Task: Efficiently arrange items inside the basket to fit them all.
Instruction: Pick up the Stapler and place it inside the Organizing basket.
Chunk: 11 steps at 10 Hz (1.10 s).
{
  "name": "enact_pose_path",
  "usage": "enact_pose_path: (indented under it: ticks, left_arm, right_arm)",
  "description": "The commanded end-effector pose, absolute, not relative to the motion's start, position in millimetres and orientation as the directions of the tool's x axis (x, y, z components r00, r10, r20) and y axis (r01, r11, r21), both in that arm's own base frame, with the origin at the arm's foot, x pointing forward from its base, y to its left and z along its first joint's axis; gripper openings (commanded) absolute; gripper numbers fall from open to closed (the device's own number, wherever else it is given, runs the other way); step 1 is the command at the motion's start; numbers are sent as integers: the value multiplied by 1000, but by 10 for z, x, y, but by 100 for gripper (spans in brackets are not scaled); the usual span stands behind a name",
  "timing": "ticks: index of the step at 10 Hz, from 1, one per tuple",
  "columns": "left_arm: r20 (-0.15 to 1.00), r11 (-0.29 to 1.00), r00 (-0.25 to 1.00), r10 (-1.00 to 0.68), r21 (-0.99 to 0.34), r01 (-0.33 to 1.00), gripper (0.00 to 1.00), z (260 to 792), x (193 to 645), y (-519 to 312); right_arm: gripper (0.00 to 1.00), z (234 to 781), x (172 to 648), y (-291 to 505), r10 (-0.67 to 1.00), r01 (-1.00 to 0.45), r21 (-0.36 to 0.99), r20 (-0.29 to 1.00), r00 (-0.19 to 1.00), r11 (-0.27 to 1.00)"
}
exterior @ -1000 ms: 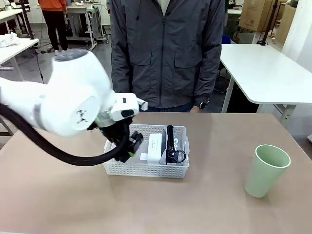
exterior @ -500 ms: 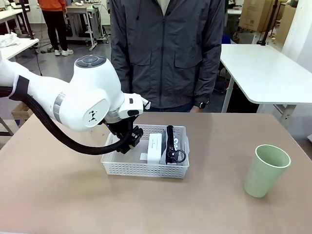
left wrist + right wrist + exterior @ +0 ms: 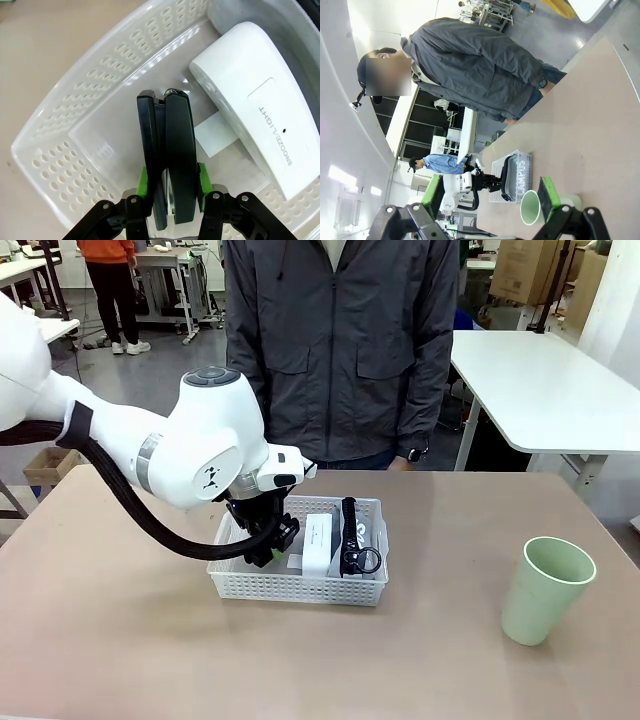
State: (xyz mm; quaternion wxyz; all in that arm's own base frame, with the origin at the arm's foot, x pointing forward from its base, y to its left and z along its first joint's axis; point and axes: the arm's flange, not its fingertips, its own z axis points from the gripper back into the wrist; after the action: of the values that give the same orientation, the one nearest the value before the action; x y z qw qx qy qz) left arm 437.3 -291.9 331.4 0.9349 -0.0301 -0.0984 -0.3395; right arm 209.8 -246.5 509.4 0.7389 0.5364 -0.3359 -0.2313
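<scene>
My left arm has swung in toward the middle: the left gripper [image 3: 170, 186], clenched on the black stapler [image 3: 167, 160], dips into the 9 o'clock end of the basket [image 3: 300, 590] beside the white box [image 3: 318, 545]. Next I'd release it (flat, hugging the wall). The cup [image 3: 545, 590] waits at 3 o'clock, and the right gripper [image 3: 491, 196] is spread.

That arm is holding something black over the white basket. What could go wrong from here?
The left gripper grips the black stapler right beside the white box; set down carelessly, it might bump or land on the box. The green cup stands outside the basket, and the stapler may take the last free floor, leaving the cup no room.
</scene>
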Motion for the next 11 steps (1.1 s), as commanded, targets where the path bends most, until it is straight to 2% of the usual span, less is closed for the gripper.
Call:
enact_pose_path:
  ticks: [1,3,5,8,11]
  left_arm:
    - [188,761,747,-637,5,648,43,3354,4436,-2911]
    - [174,765,754,-633,-6,644,43,3336,4451,-2903]
    - [169,765,758,-629,-32,643,100,3318,4476,-2900]
    - [214,781,766,-606,-26,624,100,3453,4398,-2859]
    - [302,779,752,-586,-43,625,100,3824,4114,-2731]
  right_arm:
    - [100,5094,2120,-2472,-703,-55,947,274,656,318]
    - [100,5094,2120,-2472,-703,-55,947,274,656,318]
    - [100,5094,2120,-2472,-703,-55,947,274,656,318]
    - [100,5094,2120,-2472,-703,-55,947,274,656,318]
    - [100,5094,2120,-2472,-703,-55,947,274,656,318]
